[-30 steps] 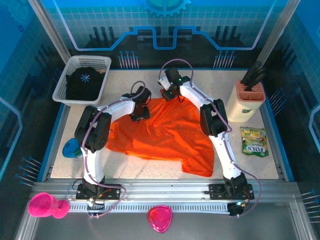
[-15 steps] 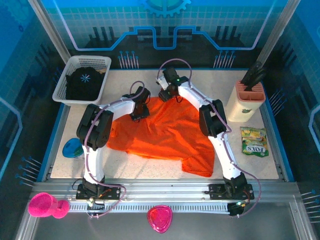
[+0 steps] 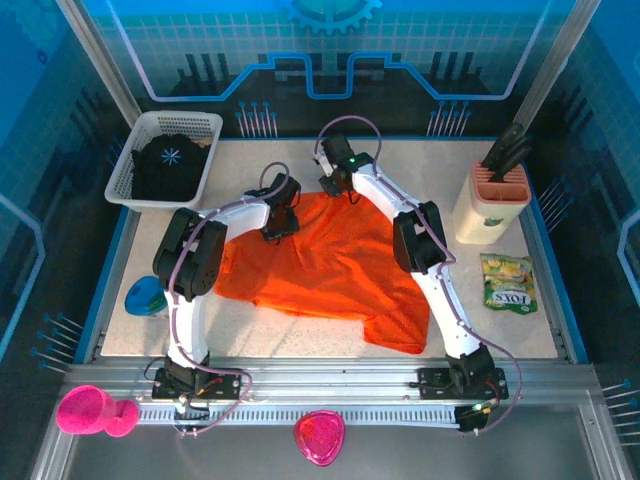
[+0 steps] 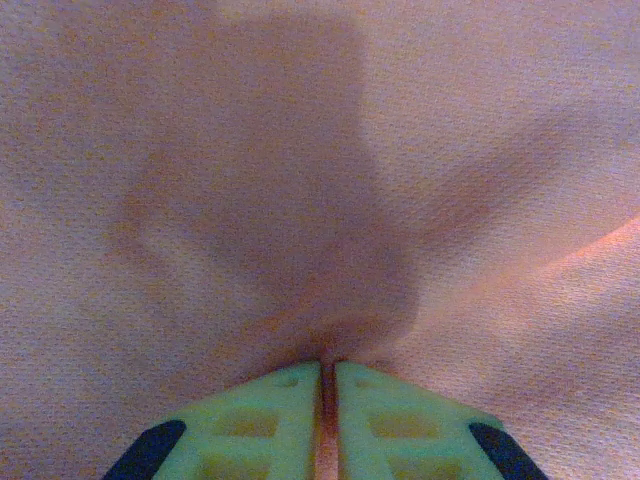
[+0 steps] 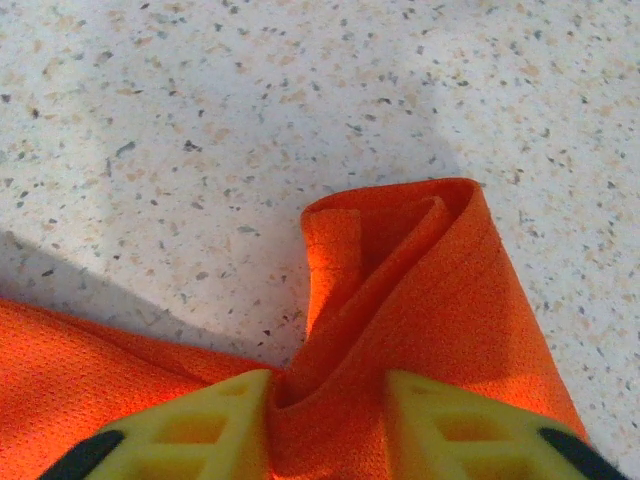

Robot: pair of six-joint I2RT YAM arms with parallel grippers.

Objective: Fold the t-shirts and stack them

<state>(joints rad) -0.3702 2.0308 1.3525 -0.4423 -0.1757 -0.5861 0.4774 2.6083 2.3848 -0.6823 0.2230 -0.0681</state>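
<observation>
The orange t-shirt [image 3: 340, 265] lies spread and rumpled across the middle of the table. My left gripper [image 3: 272, 232] presses down on its far-left part. In the left wrist view, that gripper [image 4: 328, 368] is shut on a thin pinch of the orange cloth [image 4: 300, 180]. My right gripper [image 3: 333, 188] is at the shirt's far edge. In the right wrist view, its fingers [image 5: 328, 378] are closing around a rolled fold of the orange cloth [image 5: 430, 290], which fills the gap. The black t-shirt [image 3: 168, 168], with a pale-blue starburst, lies bunched in the white mesh basket [image 3: 122, 180].
A cream holder [image 3: 492, 205] with dark handles stands at the right, with a yellow-green snack packet [image 3: 508, 283] in front of it. A blue object [image 3: 147, 296] lies by the left arm. Two pink items [image 3: 95, 411] [image 3: 319, 436] rest on the front rail. Bare speckled table [image 5: 200, 120] lies beyond the fold.
The left gripper has closed onto a pinch of the orange cloth. The right gripper has shifted slightly left along the shirt's far edge and is closing around the fold.
</observation>
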